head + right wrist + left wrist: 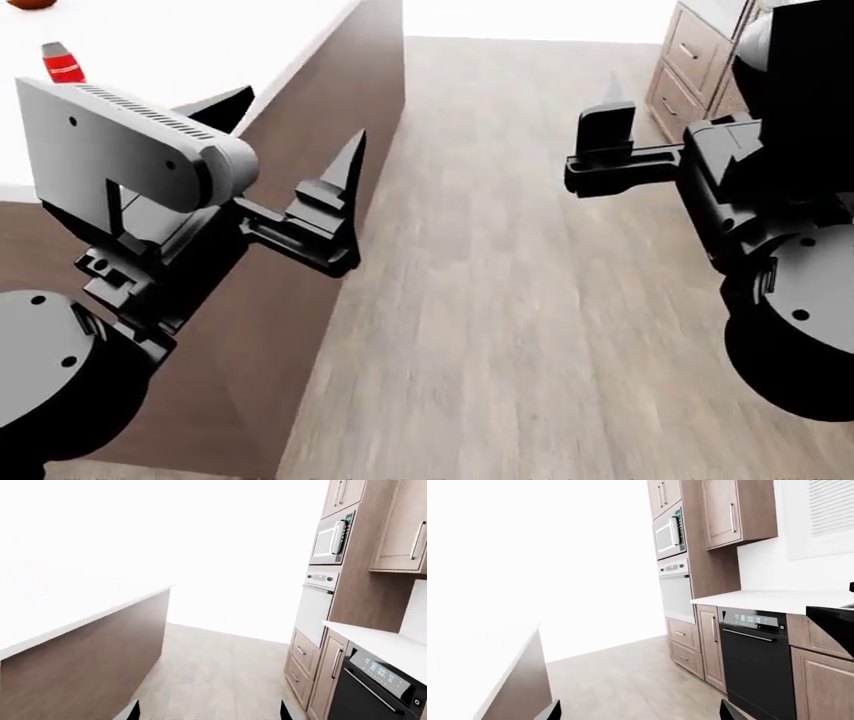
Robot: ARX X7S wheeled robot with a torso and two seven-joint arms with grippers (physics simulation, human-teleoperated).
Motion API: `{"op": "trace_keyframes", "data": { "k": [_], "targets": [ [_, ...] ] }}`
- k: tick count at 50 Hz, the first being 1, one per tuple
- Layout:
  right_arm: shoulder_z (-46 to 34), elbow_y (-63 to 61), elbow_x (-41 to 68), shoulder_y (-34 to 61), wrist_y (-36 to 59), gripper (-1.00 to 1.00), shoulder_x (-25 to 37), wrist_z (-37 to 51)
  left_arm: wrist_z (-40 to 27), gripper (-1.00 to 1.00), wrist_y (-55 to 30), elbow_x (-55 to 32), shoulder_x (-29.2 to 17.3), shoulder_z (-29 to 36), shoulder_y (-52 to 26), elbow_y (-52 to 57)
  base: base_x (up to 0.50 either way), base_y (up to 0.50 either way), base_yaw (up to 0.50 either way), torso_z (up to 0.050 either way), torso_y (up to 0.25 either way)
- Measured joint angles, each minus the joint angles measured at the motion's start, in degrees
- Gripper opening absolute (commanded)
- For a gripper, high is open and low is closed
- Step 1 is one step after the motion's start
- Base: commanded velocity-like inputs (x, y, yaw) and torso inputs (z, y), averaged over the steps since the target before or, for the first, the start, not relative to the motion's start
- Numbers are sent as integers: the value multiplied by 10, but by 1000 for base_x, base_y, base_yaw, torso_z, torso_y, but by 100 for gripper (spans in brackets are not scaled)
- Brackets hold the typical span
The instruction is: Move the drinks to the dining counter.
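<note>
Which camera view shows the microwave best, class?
The right wrist view: the microwave appears nearest and clearest, set in the tall cabinet above the wall oven. The left wrist view shows it smaller and more obliquely. The head view doesn't show it.

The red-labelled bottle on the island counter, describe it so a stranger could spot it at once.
Find the white-topped island counter beside the robot's left arm. Just beyond the grey arm link stands a small bottle; only its red label and cap show. The only other item, an orange-brown thing, lies farther away.

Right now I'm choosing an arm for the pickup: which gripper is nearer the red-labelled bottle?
Left. The left gripper hangs at the counter's edge, just across from the red-labelled bottle; the right gripper is far across the floor by the cabinets.
</note>
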Motion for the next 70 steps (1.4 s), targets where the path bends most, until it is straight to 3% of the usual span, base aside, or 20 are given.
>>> {"op": "trace_keyframes", "data": {
  "k": [17, 40, 70],
  "targets": [
    [-2, -7, -29, -6, -7, 100, 8, -8, 1, 100, 4, 1, -2, 5, 0, -2, 35, -7, 0, 0, 0],
    [-16, -13, -41, 1, 2, 100, 11, -16, -4, 100, 7, -2, -6, 7, -2, -3, 503, 3, 0, 0, 0],
    [-47, -9, -48, 32, 54, 100, 12, 23, -11, 100, 10, -12, -12, 8, -6, -1, 1, -92, -500, 0, 0]
  ]
}}
